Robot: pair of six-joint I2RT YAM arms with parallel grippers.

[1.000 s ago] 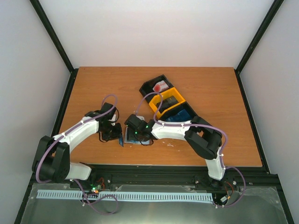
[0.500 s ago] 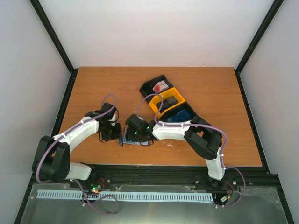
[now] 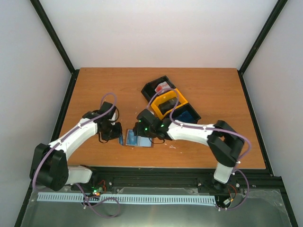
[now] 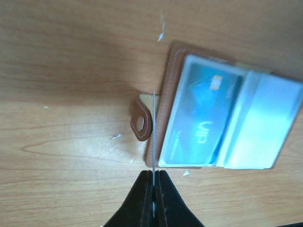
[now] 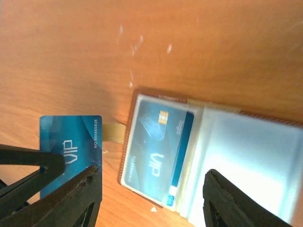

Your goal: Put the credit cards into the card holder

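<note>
The brown card holder (image 3: 141,141) lies open on the table between the grippers, its pale inside up. A blue card (image 5: 158,151) sits in its left clear sleeve and also shows in the left wrist view (image 4: 201,123). My left gripper (image 4: 154,172) is shut on a second blue card (image 4: 154,132), held on edge over the holder's strap. That card shows flat-on in the right wrist view (image 5: 71,142). My right gripper (image 5: 152,176) is open and empty above the holder (image 5: 246,156), its jaws spread across it.
A black-and-yellow three-compartment tray (image 3: 176,96) stands behind the right arm, with a red-and-white thing (image 3: 162,87) in its far compartment and something blue (image 3: 187,115) in the near one. The table's front edge runs close below the holder.
The right arm has lifted, its elbow swinging right and its gripper shifting slightly back, so the open holder shows more. The left gripper moved slightly away, still holding the card.
</note>
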